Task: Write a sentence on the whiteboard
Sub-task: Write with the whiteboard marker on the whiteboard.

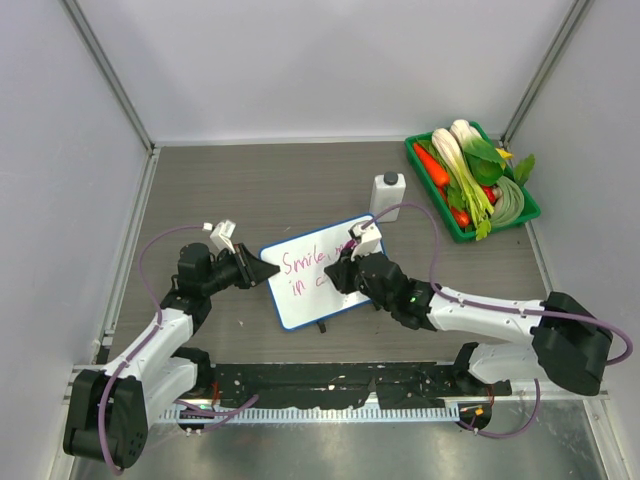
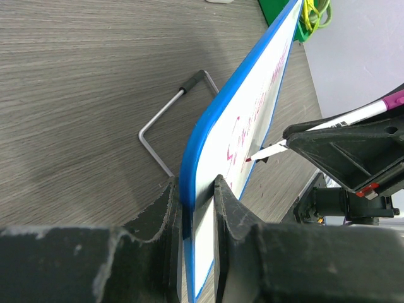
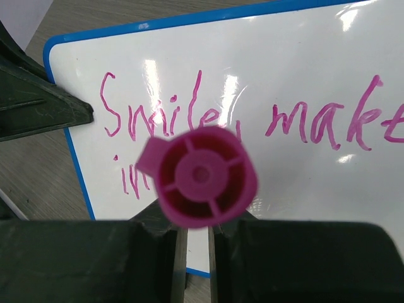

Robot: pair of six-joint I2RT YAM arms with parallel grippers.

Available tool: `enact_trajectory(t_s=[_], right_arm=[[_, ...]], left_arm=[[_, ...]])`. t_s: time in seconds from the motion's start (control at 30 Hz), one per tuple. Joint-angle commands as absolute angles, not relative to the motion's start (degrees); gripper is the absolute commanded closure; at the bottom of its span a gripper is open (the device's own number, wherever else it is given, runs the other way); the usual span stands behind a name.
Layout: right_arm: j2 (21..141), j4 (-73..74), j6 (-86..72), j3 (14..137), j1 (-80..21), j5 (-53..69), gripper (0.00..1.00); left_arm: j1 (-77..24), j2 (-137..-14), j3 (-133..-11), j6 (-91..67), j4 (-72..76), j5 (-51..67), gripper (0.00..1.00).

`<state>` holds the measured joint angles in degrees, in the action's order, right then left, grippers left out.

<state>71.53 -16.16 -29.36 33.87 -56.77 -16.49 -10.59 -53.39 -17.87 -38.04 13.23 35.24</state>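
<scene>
Left gripper (image 2: 196, 205): jaws narrowly parted, pinching the 9 o'clock edge of the whiteboard (image 1: 303, 300). Right gripper (image 3: 194, 235): jaws clamped on a magenta marker (image 3: 202, 173), tip at the board face. Whiteboard sits mid-table, blue-rimmed, tilted. The sentence (image 3: 315, 123) reads "Smile, make" over "in", in magenta; the marker hides the rest.

Only legible text is the sentence (image 3: 287, 123), magenta handwriting on the whiteboard (image 3: 315, 208): top line reads "Smile, make", cut off by the right edge of the right wrist view. Second line starts "in"; the rest sits behind the cap of the marker (image 3: 202, 173). The marker barrel shows small dark print in the left wrist view, too small to read.
</scene>
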Motion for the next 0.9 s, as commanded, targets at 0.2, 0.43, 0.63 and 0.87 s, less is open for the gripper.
enact_trajectory(t_s=[0.2,0.43,0.63,0.87], right_arm=[[66.01,-15.56,-28.21,35.77,-56.6,-20.3,0.99],[67.67,-15.03,-27.86,37.26,-56.34,-21.71,0.98],[70.13,-15.73,-27.86,37.88,-56.25,-21.45,0.99],[71.63,-14.5,-27.86,37.97,-56.25,-20.75,0.98]], left_arm=[[-9.49,-54.23,-17.31,-31.38,10.81,26.02,1.0],[-9.58,-53.96,-17.23,-31.29,10.72,26.1,1.0],[-9.58,-54.05,-17.23,-31.38,10.72,26.02,1.0],[-9.58,-53.79,-17.23,-31.29,10.63,26.02,1.0]])
